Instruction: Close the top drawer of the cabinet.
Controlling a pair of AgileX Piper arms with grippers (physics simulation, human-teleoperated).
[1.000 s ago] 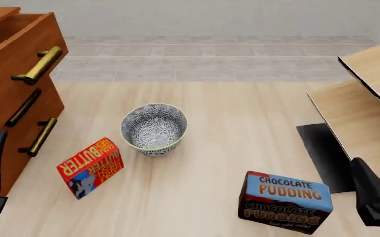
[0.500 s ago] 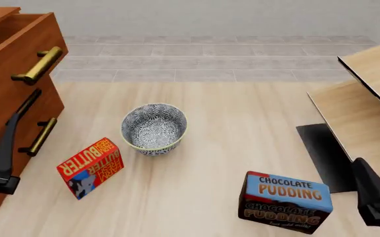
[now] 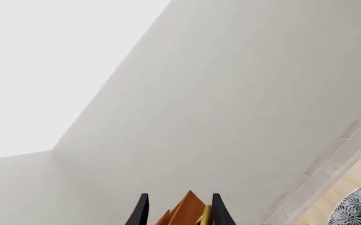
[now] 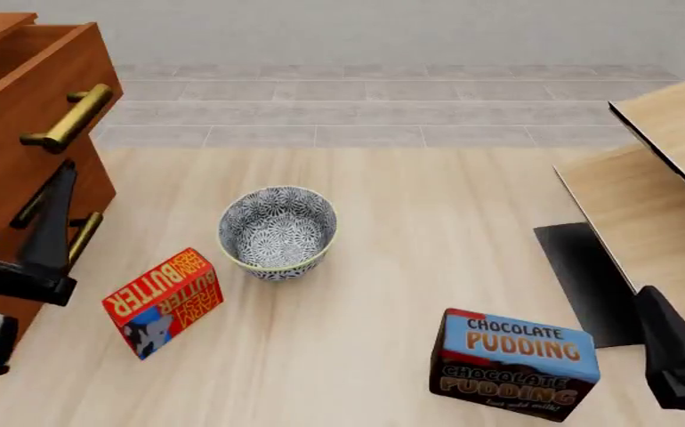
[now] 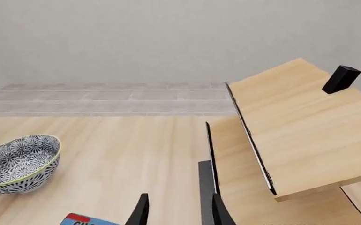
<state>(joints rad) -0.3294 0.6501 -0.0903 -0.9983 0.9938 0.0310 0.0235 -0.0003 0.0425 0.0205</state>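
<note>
top drawer pulled out, left end effector raised before the cabinet

the cabinet point(image 4: 11, 160) fills the left edge of the front view, and the top drawer point(image 4: 34, 80) juts forward of the two below it (its brass handle catches the light). the left end effector point(image 4: 55, 200) points upward in front of the lower drawers, fingers spread. the right end effector point(image 5: 176, 211) sits at the lower right, fingers parted. on the table point(image 4: 438, 249), a patterned bowl point(image 4: 278, 229) stands near centre, with a butter box point(image 4: 165, 301) at its lower left.
</note>
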